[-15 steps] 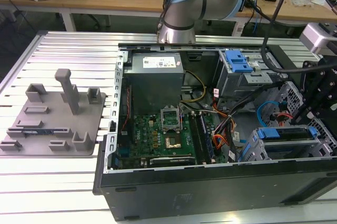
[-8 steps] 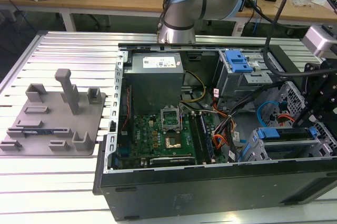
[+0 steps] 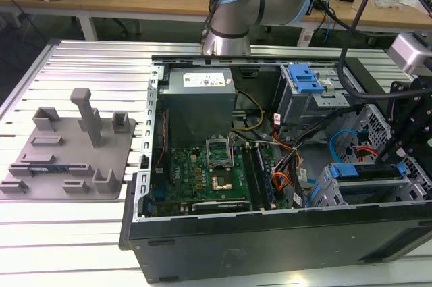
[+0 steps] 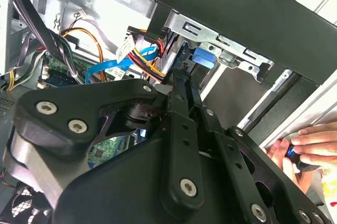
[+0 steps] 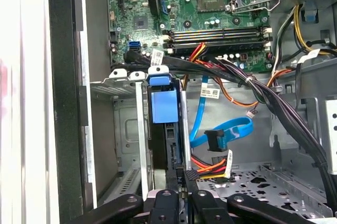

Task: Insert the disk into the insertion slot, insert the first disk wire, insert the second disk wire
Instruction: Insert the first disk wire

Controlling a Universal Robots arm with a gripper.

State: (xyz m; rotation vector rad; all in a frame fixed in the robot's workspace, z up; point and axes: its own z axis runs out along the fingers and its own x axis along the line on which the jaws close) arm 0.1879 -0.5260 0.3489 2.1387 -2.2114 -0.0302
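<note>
First wrist view: gripper pinches the plug of a disk wire beside the edge-on disk, mostly hidden inside the insertion slot.

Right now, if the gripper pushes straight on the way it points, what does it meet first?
The gripper meets the disk, edge-on in the insertion slot; the case wall probably lies beyond.

Disk seemingly mostly hidden

The disk (blue-framed, seen edge-on) stands in the grey insertion slot.
</note>
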